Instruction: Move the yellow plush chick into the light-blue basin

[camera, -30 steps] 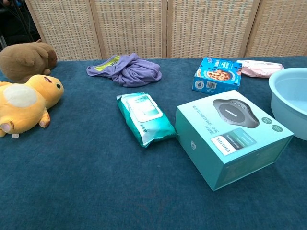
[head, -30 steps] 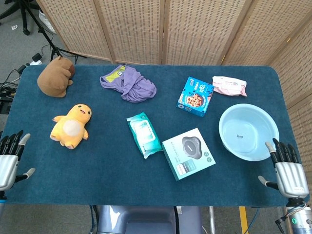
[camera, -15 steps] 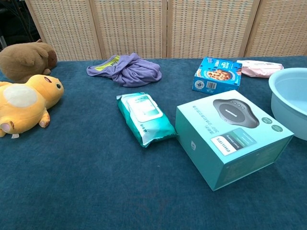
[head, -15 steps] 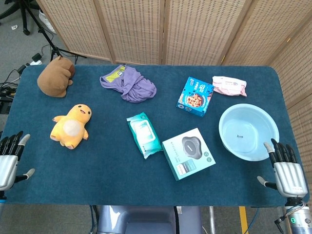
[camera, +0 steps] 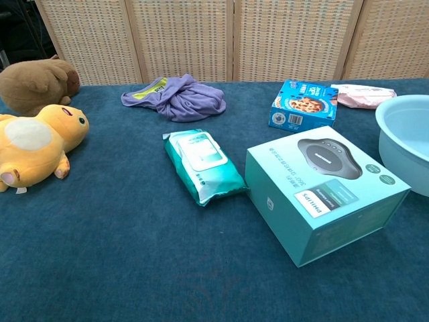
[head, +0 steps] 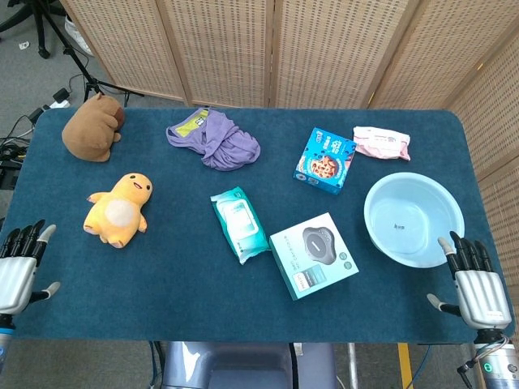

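Observation:
The yellow plush chick lies on its back on the left part of the blue table; the chest view shows the chick at its far left edge. The light-blue basin stands empty near the right edge, and the chest view cuts the basin off at its right side. My left hand hangs open off the front left corner, well below the chick. My right hand is open at the front right corner, just in front of the basin. Neither hand shows in the chest view.
A brown plush sits at the back left, a purple cloth at the back middle. A wipes pack and a teal box lie between chick and basin. A cookie box and a pink pack are behind the basin.
My left hand has sunk slightly. The chick, the basin and the other things have not moved.

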Robot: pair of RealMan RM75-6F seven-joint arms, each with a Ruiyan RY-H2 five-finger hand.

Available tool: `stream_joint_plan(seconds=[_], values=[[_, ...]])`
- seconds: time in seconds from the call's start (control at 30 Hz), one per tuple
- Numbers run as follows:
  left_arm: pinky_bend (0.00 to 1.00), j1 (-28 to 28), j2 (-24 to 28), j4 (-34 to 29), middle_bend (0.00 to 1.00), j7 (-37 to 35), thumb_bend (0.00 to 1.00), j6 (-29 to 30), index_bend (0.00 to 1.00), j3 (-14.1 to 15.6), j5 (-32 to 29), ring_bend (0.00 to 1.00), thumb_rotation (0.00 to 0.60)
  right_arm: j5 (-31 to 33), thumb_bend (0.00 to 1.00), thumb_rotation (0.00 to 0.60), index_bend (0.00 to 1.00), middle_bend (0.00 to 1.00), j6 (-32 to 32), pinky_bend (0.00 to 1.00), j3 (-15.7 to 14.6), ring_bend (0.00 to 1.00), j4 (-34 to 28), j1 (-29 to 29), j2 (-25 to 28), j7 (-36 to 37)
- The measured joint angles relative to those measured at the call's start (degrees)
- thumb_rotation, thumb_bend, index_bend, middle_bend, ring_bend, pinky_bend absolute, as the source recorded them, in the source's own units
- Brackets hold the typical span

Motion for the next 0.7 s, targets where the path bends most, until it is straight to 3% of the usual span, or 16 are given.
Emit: stream_joint_plan(seconds=[0.17,0.37,0.5,0.7], values=[[0.00,-2.6,2.0,-2.3,0.00,1.4,0.13,-4.7,0.00,-1.6,-4.0,0.00,0.600,-0.3,0.00,0.600,0.00,0.00,0.1,0.00,0.0,0.00,0.1,0.0,0.1,0.3],[0.00,-7.2,5.6,-6.8,0.00,-1.8,0.13,-14.6,0.00,-4.7,-12.4,0.00,0.600,-0.6,0.00,0.600,0.00,0.00,-0.3,0.00,-0.3,0.00,0.1,0.1,0.0,0.1],[0.00,-11.4,7.1,-8.9,0.00,-4.9,0.13,-20.7,0.00,-8.1,-21.0,0.00,0.600,-0.9,0.00,0.600,0.00,0.00,-0.8,0.00,-0.6,0.00,0.1,0.4,-0.2,-0.1],[0.00,-17.1,7.1,-10.5,0.00,-5.4,0.13,-24.2,0.00,-12.0,-34.7,0.00,0.600,-1.2,0.00,0.600,0.00,0.00,-1.6,0.00,-1.1,0.00,-0.1,0.6,-0.2,-0.3]])
